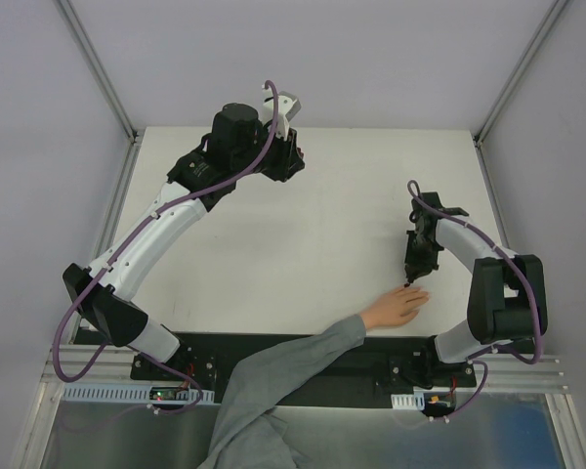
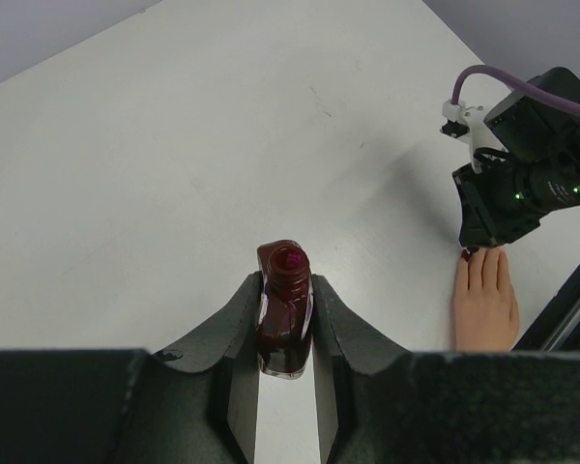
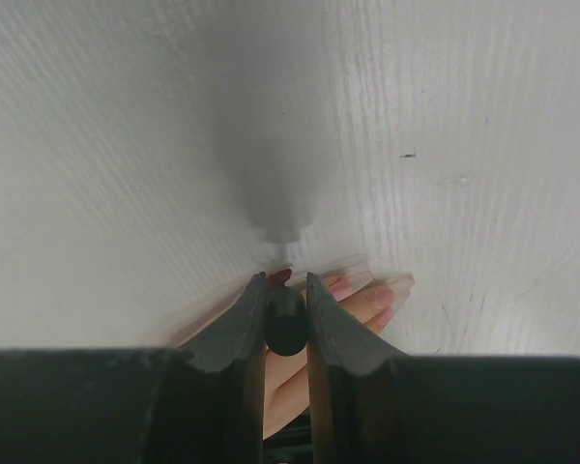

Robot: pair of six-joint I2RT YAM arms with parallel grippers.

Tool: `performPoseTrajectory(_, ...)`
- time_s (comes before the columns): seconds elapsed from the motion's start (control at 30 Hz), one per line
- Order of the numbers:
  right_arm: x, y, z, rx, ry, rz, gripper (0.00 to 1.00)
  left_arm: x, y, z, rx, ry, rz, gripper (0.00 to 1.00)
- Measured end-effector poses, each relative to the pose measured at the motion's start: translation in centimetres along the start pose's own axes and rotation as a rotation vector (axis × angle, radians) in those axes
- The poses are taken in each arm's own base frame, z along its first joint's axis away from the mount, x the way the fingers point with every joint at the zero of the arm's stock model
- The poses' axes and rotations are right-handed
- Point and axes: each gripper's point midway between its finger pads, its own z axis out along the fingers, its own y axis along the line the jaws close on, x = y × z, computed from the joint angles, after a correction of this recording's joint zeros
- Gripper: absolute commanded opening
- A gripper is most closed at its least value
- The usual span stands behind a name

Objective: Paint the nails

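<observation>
A bare hand [image 1: 396, 308] with a grey sleeve lies flat at the table's near right. In the right wrist view its nails show: one [image 3: 279, 276] is red and the others [image 3: 381, 296] are bare pink. My right gripper [image 1: 410, 277] is shut on a black brush cap [image 3: 286, 319] and points down right over the fingertips, at the red nail. My left gripper [image 1: 293, 156] is at the far middle of the table, shut on an open dark red polish bottle [image 2: 285, 309] and holding it tipped well over. The hand [image 2: 485, 300] also shows in the left wrist view.
The white table [image 1: 303, 234] is walled by grey panels with metal posts at the far corners. The grey sleeve [image 1: 283, 376] crosses the black base rail between the two arm bases. The right arm [image 2: 527, 169] stands over the hand in the left wrist view.
</observation>
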Motion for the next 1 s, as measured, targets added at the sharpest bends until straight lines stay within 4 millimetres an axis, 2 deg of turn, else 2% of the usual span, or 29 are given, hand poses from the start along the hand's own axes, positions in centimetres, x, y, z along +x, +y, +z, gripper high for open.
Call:
performPoseTrajectory(0.7, -1.7, -0.9, -0.1, 0.024, -0.026, 0.035, 0.0, 0.0, 0.1, 0.0, -0.005, 0.0, 0.001, 0.0)
performPoseTrajectory(1.0, -1.7, -0.9, -0.2, 0.027, -0.027, 0.031, 0.0, 0.2, 0.1, 0.0, -0.005, 0.004, 0.001, 0.0)
